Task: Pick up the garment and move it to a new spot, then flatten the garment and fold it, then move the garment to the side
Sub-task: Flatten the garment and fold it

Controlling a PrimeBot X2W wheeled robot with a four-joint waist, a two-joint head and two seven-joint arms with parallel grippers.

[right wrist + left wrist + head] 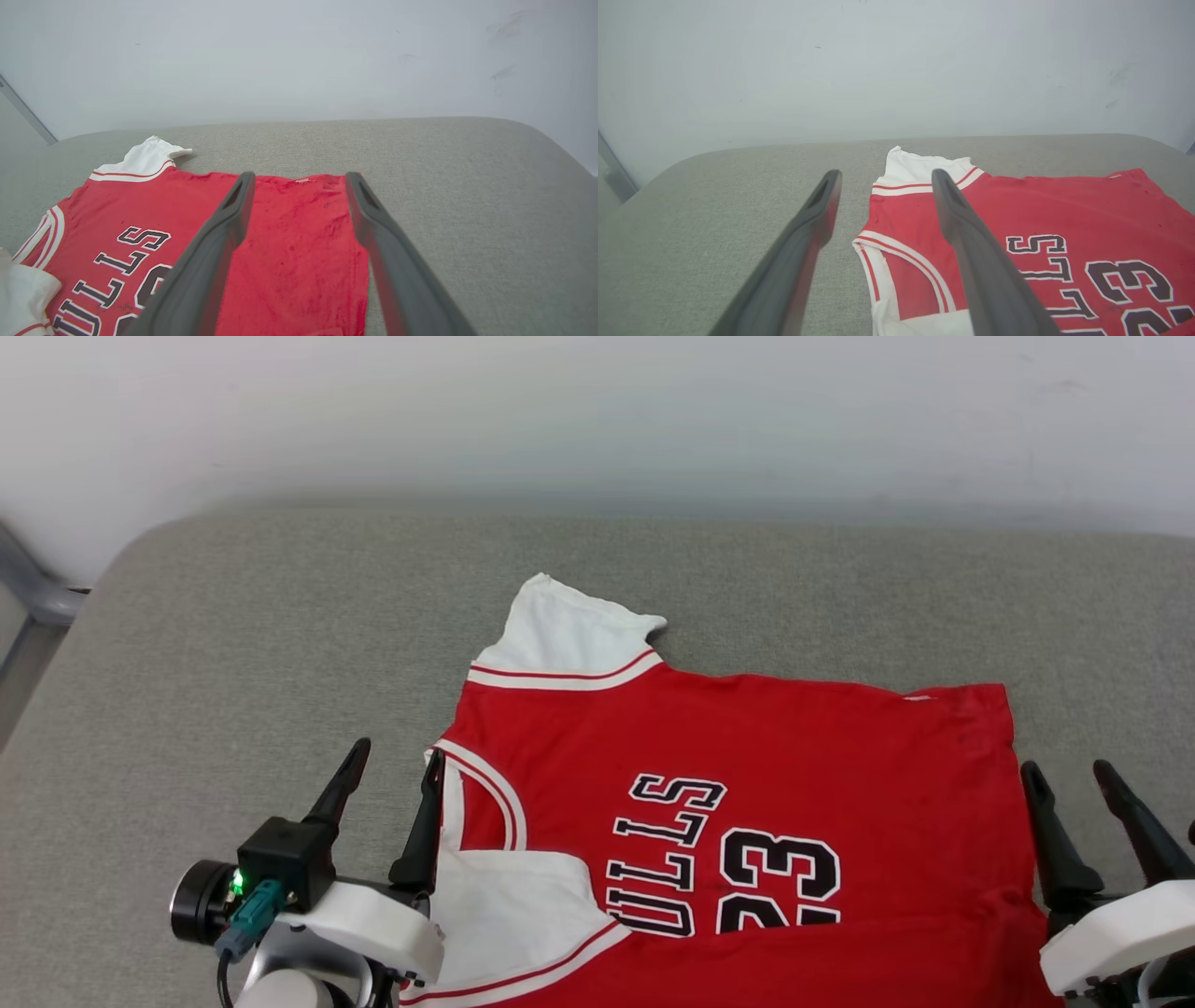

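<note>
Flanking the shirt (747, 747), we hold both wide open, empty: collar (485, 793) beside the left gripper (397, 751), hem (1004, 756) beside the right gripper (1067, 769), probably to flatten it.

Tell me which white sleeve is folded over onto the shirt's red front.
The near sleeve, beside the left gripper; the far sleeve lies spread out on the grey cushion.

Bright, soft, diffuse light, no glare. Shadows faint: just a thin one by the garment (747, 747)'s far sleeve. Head view sharp. Wrist views slightly hazy, colours paler; dark fingers (794, 270) near the lens look soft, w/ wide-angle stretch at edges.
</note>
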